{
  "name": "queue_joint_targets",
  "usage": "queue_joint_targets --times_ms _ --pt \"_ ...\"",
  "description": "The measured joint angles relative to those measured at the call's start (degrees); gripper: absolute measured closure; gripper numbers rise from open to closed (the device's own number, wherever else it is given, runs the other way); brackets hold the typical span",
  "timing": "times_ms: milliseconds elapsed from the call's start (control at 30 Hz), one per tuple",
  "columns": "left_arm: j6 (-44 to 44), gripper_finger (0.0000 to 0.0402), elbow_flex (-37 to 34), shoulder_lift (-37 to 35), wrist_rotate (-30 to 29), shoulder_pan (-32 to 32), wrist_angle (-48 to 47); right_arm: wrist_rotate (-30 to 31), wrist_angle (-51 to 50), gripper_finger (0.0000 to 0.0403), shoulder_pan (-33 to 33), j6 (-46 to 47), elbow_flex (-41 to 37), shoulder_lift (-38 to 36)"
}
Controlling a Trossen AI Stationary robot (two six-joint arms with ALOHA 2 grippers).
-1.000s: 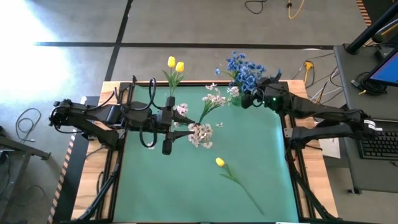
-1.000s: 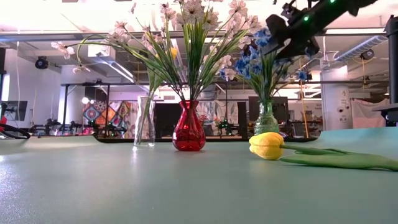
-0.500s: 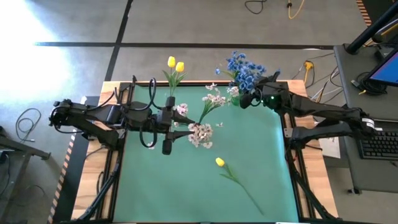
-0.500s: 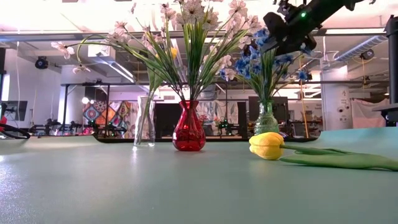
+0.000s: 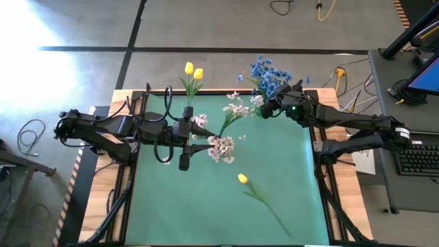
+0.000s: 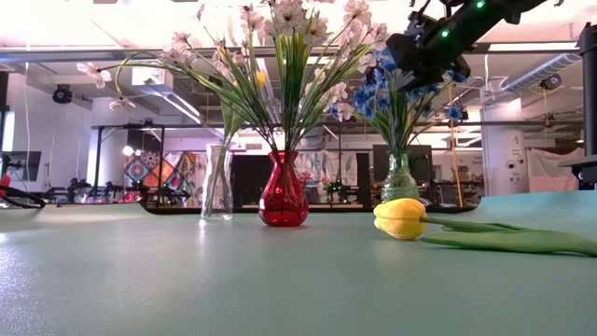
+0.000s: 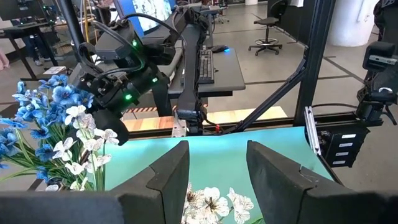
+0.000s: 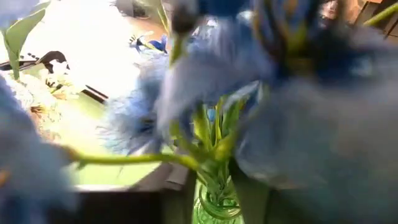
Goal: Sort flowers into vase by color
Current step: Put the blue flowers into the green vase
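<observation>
Three vases stand along the far edge. A clear one holds yellow tulips. A red one holds pinkish-white blossoms. A glass one holds blue flowers. One more yellow tulip lies flat on the green mat, its stem running toward the near right. My right gripper is up among the blue flowers, above their vase. My left gripper hangs open above the blossoms, with nothing between its fingers.
The green mat is bare at the near left. The lying tulip's stem crosses the near right part. A desk with a keyboard stands beyond the table's right edge.
My right gripper has moved a little toward the table's left edge, deeper into the blue flower heads. My left arm has kept still.
</observation>
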Motion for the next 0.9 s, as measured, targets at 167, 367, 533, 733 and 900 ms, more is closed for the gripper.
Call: queue_joint_targets --times_ms 167,367,533,733,900 --pt "-0.01 0.0254 0.0 0.0 0.0 -0.01 0.0 0.04 0.09 0.0384 0.0 -0.83 0.0 -0.02" --pt "-0.02 0.0254 0.0 0.0 0.0 -0.01 0.0 0.13 0.08 0.0384 0.0 -0.89 0.0 -0.02" --pt "-0.03 0.0254 0.0 0.0 0.0 0.0 -0.01 0.38 0.15 0.0385 0.0 -1.0 -0.39 0.35" --pt "-0.03 0.0254 0.0 0.0 0.0 -0.01 -0.02 0.67 0.15 0.0385 0.0 -1.0 -0.92 2.52" --pt "-0.05 0.0254 0.0 0.0 0.0 -0.02 -0.02 0.93 0.14 0.0385 0.0 -1.0 -0.98 4.95"
